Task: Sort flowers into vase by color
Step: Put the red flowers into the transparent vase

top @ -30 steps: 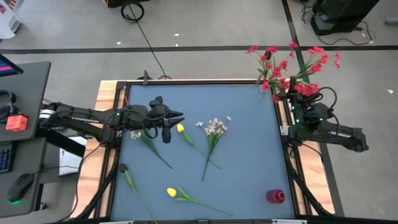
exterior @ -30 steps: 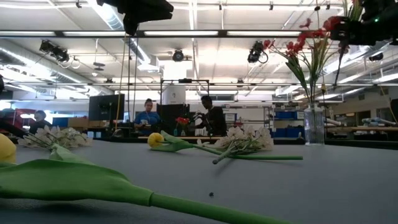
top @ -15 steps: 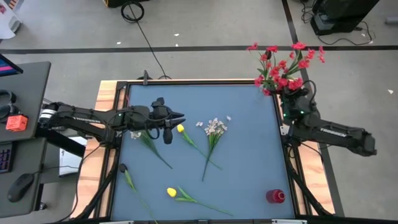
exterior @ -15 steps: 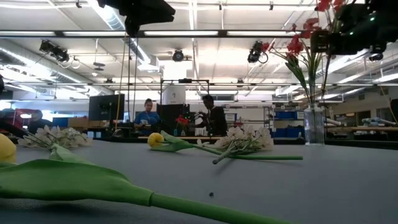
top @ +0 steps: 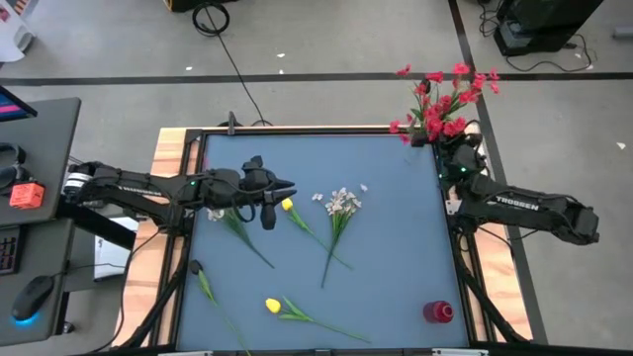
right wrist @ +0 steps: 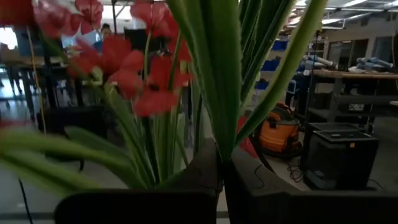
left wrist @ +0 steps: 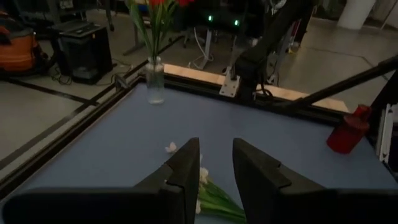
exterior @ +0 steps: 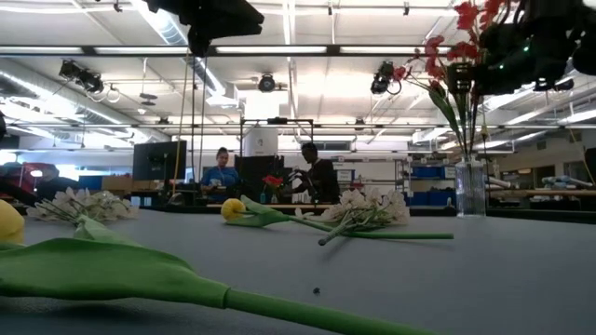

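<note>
I see my right gripper (top: pixel 457 156) up at the far right corner of the table (top: pixel 396 287), raised over the glass vase (exterior: pixel 470 189). Its jaws are closed on a green stem (right wrist: pixel 217 81) of the red flowers (top: pixel 442 101), whose blossoms spread out past the table's far edge. The right arm reaches in from the right side, forearm lying level across the table's right edge and wrist turned toward the far corner.

My left gripper (top: pixel 278 197) hangs over the left half of the table, its arm stretched in level from the left. Its jaws stand partly apart with nothing between them, as the left wrist view shows. It is above the head of a white spray (top: pixel 218 214), with a yellow tulip (top: pixel 287 205) just to its right.

A second white spray (top: pixel 342 202) lies mid-table. Another yellow tulip (top: pixel 273 306) lies at the near edge, and a red cup (top: pixel 438 312) stands at the near right corner.
</note>
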`<action>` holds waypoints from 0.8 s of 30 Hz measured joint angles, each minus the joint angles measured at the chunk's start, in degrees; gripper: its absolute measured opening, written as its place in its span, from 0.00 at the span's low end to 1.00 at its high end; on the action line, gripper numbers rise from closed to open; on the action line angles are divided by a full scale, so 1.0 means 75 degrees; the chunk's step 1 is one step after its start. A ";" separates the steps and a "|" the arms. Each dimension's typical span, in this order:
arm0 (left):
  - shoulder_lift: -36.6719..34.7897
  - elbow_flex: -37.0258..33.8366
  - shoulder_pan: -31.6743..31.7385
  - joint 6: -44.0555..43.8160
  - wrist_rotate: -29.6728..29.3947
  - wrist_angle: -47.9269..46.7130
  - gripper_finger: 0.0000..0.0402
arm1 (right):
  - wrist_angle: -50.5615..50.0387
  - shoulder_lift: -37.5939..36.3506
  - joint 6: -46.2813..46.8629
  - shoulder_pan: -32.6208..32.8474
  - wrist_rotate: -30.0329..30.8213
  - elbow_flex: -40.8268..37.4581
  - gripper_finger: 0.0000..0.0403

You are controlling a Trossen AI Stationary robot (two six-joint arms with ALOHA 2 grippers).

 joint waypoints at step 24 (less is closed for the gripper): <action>0.0133 -0.0003 0.0228 -0.0442 -0.0050 -0.0050 0.25 | -0.0501 0.0691 -0.0064 0.0618 0.0354 0.0000 0.16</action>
